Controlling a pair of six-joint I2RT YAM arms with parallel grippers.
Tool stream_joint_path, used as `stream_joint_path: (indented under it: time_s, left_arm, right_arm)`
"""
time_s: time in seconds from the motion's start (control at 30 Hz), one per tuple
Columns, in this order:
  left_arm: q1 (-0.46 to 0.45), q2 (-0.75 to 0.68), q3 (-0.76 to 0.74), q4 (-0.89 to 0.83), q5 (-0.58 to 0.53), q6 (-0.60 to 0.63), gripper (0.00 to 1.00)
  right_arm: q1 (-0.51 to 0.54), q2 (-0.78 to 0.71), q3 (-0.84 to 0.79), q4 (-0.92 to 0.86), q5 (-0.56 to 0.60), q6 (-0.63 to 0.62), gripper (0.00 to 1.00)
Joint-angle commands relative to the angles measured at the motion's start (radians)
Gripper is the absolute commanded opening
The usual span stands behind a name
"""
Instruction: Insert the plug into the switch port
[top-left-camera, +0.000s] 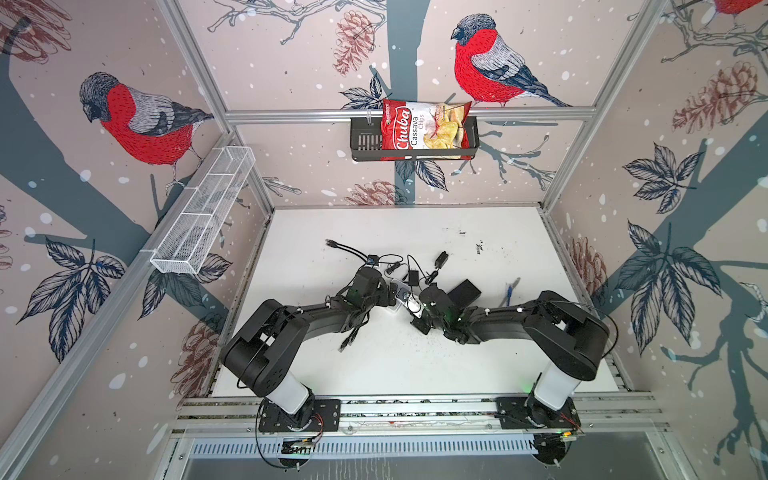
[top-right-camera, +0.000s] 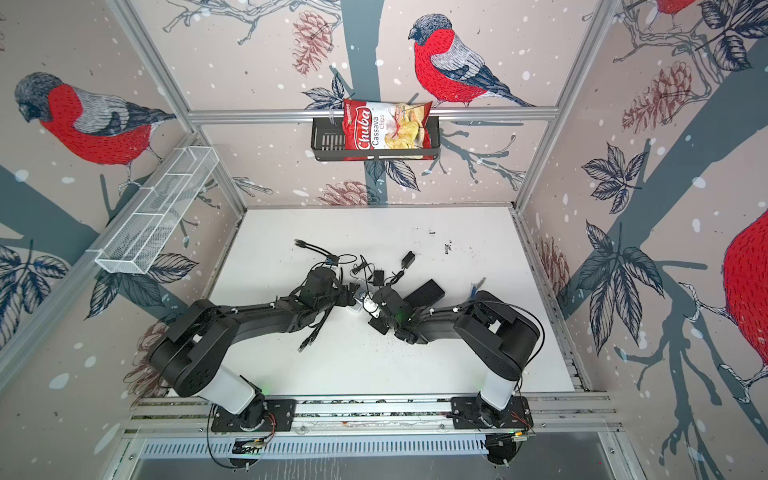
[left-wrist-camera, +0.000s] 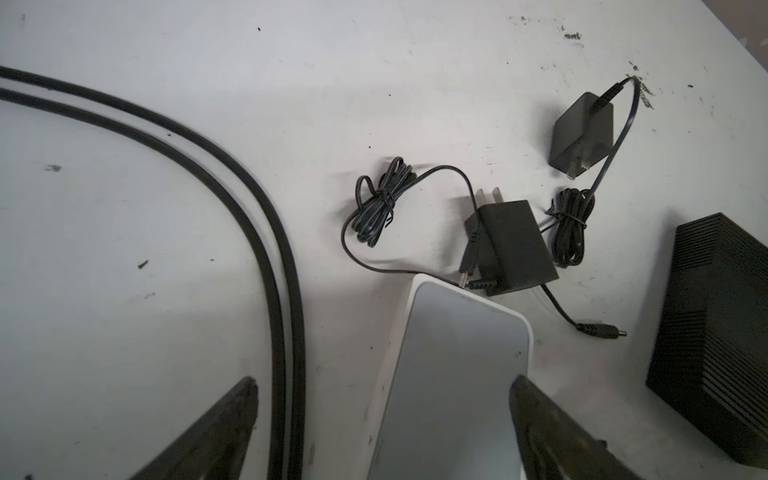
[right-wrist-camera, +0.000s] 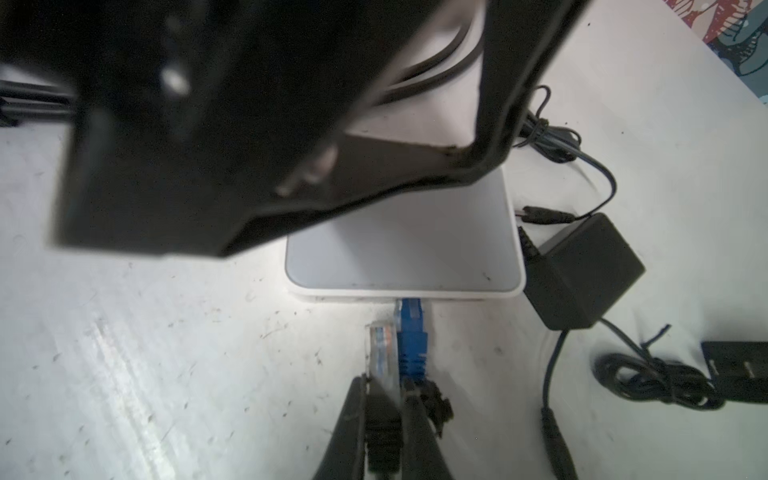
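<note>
The white switch (right-wrist-camera: 403, 249) lies flat at mid-table, also seen in a top view (top-left-camera: 400, 292). My right gripper (right-wrist-camera: 384, 386) is shut on a clear plug (right-wrist-camera: 379, 349) with a black boot. The plug's tip stops just short of the switch's front edge. Beside it a blue plug (right-wrist-camera: 412, 332) reaches into that edge. My left gripper (left-wrist-camera: 382, 386) is open over the switch (left-wrist-camera: 457, 374); one finger (left-wrist-camera: 524, 395) is over the switch's side and the other finger (left-wrist-camera: 243, 395) is beyond two black cables (left-wrist-camera: 286, 332). The ports themselves are hidden.
Two black power adapters (left-wrist-camera: 513, 245) (left-wrist-camera: 582, 129) with bundled leads lie beyond the switch. A black ribbed box (top-left-camera: 465, 293) sits to the right, with a blue cable (top-left-camera: 510, 291) past it. More black cables (top-left-camera: 345, 249) trail off to the left. A chips bag (top-left-camera: 424, 129) hangs in a wall basket.
</note>
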Motion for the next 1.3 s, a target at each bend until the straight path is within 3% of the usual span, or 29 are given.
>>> stream_joint_path:
  time_s: [0.0, 0.4, 1.27]
  left_arm:
    - [0.000, 0.019, 0.009, 0.012, 0.053, -0.011, 0.93]
    - [0.000, 0.070, -0.006, 0.074, 0.156, -0.054, 0.91]
    - [-0.001, 0.074, -0.023, 0.089, 0.194, -0.070, 0.89]
  right_arm:
    - [0.006, 0.006, 0.004, 0.036, -0.025, 0.033, 0.02]
    - [0.015, 0.013, -0.003, 0.060, -0.058, 0.088, 0.02]
    - [-0.008, 0.054, -0.011, 0.155, -0.093, 0.168, 0.01]
